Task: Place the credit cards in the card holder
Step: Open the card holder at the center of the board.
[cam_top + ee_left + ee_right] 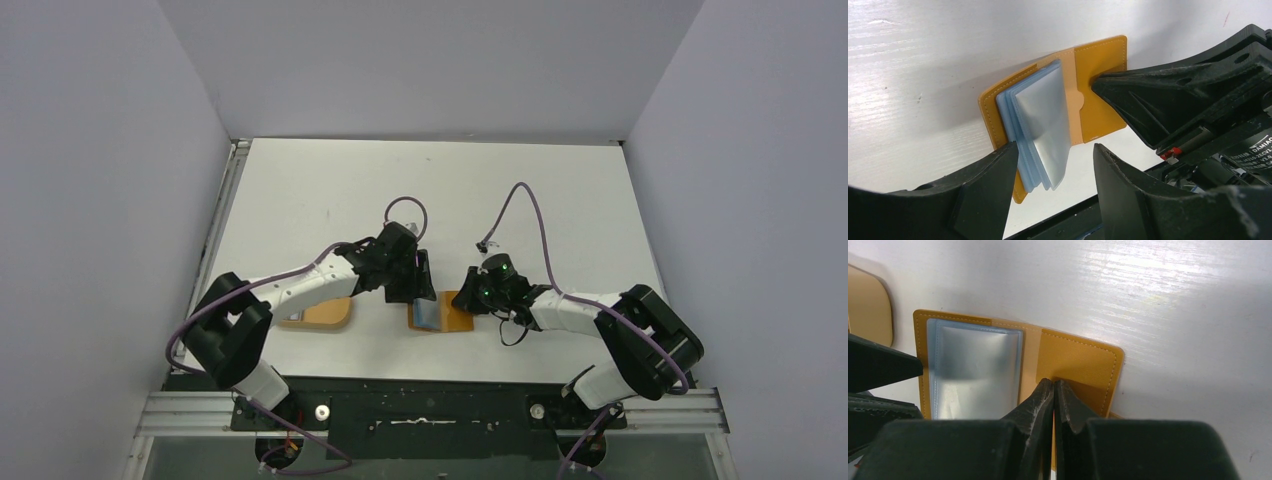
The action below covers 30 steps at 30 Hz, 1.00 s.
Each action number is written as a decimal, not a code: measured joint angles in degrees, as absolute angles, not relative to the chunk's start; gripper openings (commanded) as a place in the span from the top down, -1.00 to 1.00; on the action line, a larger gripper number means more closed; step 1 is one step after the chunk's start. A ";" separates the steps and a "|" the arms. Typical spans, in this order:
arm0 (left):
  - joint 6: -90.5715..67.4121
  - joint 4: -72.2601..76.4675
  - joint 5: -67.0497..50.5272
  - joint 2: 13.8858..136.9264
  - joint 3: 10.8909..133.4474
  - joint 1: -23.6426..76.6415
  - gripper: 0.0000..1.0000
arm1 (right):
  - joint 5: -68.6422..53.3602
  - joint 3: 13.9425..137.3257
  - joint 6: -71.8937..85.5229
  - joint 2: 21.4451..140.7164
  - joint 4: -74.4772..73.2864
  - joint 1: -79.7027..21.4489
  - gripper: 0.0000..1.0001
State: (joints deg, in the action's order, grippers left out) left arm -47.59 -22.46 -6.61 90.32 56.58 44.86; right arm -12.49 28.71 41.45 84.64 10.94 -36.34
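The tan-orange card holder (455, 318) lies open on the table between my arms. Its pale blue plastic leaves (1040, 125) fan up from the left half, the front one silvery grey (973, 370). I cannot tell whether a credit card is inside it. My left gripper (1055, 167) is open and straddles the leaves' near edge, its left finger (998, 185) against the stack. My right gripper (1054, 383) is shut, and its tips press down on the holder's right flap (1083, 360). The left wrist view shows those tips too (1100, 85). No loose credit cards show.
An orange oval tray (325, 312) sits on the table to the left of the holder, partly under my left arm; its corner shows in the right wrist view (868, 305). The table's front edge (420, 380) runs a short way in front of the holder.
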 measured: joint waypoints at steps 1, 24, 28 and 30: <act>-47.59 -22.46 -6.59 90.45 56.58 44.86 -0.10 | -12.49 28.69 41.45 84.64 10.94 -36.34 1.00; -47.55 -22.57 -7.05 96.60 56.62 44.84 -0.09 | -12.53 28.69 41.45 84.79 11.07 -36.34 1.00; -47.57 -21.17 -9.43 97.41 56.62 44.84 -0.07 | -12.51 28.71 41.45 84.90 11.38 -36.32 1.00; -47.57 -19.44 -10.72 97.41 56.62 44.84 -0.06 | -12.51 28.71 41.45 84.90 11.44 -36.32 1.00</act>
State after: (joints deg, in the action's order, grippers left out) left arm -47.57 -19.44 -10.72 97.41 56.62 44.84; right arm -12.51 28.71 41.45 84.90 11.44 -36.32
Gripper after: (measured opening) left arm 0.541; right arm 0.026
